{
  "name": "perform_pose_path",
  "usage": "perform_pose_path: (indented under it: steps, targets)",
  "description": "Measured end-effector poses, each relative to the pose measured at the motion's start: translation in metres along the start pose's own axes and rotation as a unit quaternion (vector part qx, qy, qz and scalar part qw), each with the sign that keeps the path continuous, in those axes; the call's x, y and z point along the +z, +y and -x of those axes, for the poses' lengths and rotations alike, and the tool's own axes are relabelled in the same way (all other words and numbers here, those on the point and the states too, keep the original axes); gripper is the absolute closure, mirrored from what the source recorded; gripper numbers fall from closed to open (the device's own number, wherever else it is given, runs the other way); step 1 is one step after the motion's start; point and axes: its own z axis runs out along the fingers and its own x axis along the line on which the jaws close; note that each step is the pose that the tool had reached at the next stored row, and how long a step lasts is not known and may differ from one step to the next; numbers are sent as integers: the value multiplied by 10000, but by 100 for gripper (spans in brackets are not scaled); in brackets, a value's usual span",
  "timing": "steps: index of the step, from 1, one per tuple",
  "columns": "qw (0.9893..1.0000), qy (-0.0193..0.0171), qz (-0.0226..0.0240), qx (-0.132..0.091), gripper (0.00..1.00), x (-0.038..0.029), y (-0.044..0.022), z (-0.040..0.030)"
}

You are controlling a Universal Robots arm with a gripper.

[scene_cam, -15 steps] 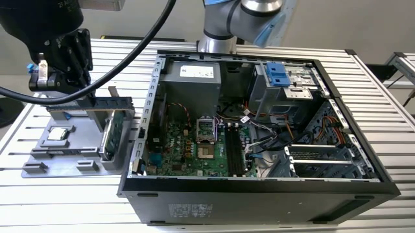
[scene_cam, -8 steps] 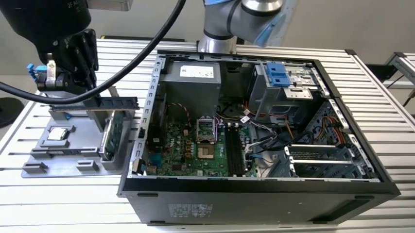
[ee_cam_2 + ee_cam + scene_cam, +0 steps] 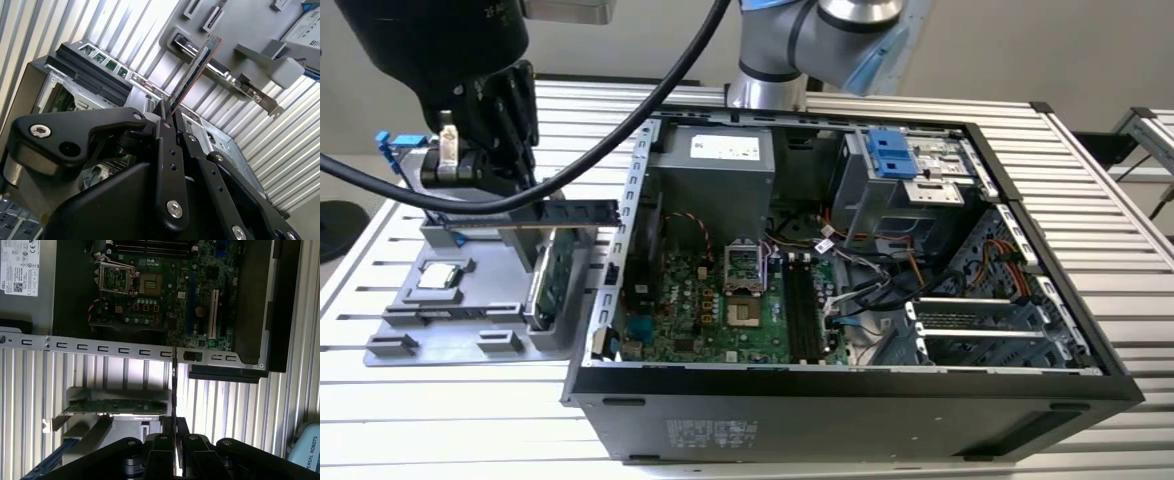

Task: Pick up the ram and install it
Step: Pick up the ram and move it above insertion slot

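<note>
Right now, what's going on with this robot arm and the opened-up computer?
The arm's gripper is shut on the ram, holding it in the air beside the open computer case, clear of the grey parts tray. The ram is not seated on the motherboard yet. The green expansion card stands in the tray.

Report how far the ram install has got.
Done: the ram is picked up, clamped in the gripper and held off the grey tray. In hand: in the first wrist view it hangs at the side wall of the open computer case, outside it. Left: it is not yet on the motherboard, so seating it remains.
</note>
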Motion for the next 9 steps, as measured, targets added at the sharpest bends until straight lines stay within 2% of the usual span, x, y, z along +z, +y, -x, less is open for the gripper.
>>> perform_pose_path:
  steps: [9]
  targets:
    - [10000, 0, 0, 0, 100, 2, 155, 5]
